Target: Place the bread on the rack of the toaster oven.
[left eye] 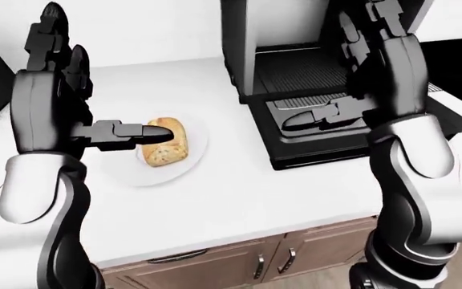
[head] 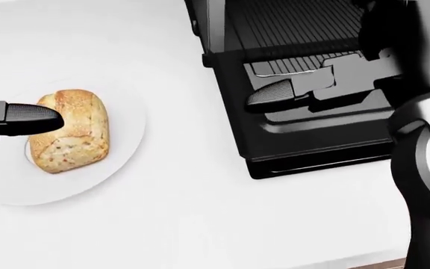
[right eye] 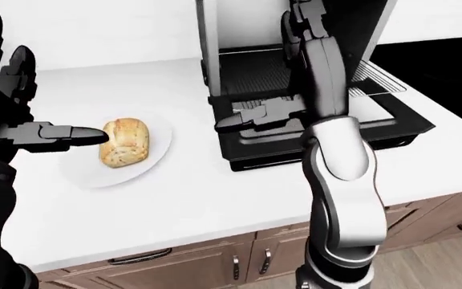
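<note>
Bread (head: pixel 71 130): on plate (head: pixel 122 159), beside spread, empty left hand (left eye: pixel 54 90) (right hand (left eye: pixel 367 42) likewise released). Risk: thumb nudges loaf off plate.

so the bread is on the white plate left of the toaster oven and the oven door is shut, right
Not quite. The bread does sit on the white plate left of the toaster oven, but the oven door is open, folded down flat on the counter. The head view shows this.

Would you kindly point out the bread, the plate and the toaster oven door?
bread (head: pixel 69 130), head view, top crust.
plate (head: pixel 118 168), head view, bare right rim.
toaster oven door (head: pixel 327 137), head view, open door's inner face.
</note>
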You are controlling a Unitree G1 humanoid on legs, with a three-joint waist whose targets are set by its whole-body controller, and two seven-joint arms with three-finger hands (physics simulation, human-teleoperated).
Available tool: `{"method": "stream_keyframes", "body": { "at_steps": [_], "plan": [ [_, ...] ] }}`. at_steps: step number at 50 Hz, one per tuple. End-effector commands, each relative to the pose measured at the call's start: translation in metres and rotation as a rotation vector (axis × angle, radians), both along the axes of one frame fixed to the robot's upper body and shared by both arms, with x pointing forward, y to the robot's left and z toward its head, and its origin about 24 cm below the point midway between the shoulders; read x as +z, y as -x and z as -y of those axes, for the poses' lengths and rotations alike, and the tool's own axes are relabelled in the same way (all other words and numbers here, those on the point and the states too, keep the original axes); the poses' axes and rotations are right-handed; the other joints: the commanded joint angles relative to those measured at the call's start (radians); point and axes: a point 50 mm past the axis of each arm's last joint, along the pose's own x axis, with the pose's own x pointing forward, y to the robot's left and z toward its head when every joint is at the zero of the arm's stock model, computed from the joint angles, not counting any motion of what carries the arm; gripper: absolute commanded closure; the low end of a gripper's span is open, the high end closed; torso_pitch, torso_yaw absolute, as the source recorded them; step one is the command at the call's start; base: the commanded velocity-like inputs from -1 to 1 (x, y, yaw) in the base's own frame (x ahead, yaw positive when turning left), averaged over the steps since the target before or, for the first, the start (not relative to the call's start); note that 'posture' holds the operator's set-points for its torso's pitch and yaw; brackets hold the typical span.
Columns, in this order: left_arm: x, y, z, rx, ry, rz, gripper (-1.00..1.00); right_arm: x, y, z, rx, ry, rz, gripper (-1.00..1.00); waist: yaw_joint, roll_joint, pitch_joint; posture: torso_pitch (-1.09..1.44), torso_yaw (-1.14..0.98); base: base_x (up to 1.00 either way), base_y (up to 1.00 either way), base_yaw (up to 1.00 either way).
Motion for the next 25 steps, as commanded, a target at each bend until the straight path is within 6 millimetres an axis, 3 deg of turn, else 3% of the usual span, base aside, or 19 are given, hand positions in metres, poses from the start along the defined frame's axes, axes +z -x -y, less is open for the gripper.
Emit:
{"method": "stream_keyframes", "body": {
  "at_steps": [1,9,12,25],
  "plan": [
    [0.013,0.007,0.0,0.006,-0.018,0.089,-1.0,0.014,0.008,-0.001,0.002,-0.003,0.093,-1.0,0.002,0.003,-0.034,0.0,0.0,0.0,0.0,0.0],
    [0.014,0.007,0.0,0.007,-0.016,0.09,-1.0,0.013,0.01,-0.001,0.001,-0.006,0.096,-1.0,-0.002,0.014,-0.044,0.0,0.0,0.0,0.0,0.0],
    [0.018,0.009,0.003,-0.034,0.053,0.081,-1.0,0.013,0.011,0.001,-0.005,-0.011,0.1,-1.0,-0.002,0.013,-0.043,0.0,0.0,0.0,0.0,0.0],
    [0.02,0.011,0.011,-0.106,0.02,0.066,-1.0,0.014,0.012,0.001,-0.008,-0.006,0.105,-1.0,-0.003,0.013,-0.033,0.0,0.0,0.0,0.0,0.0]
  ]
}}
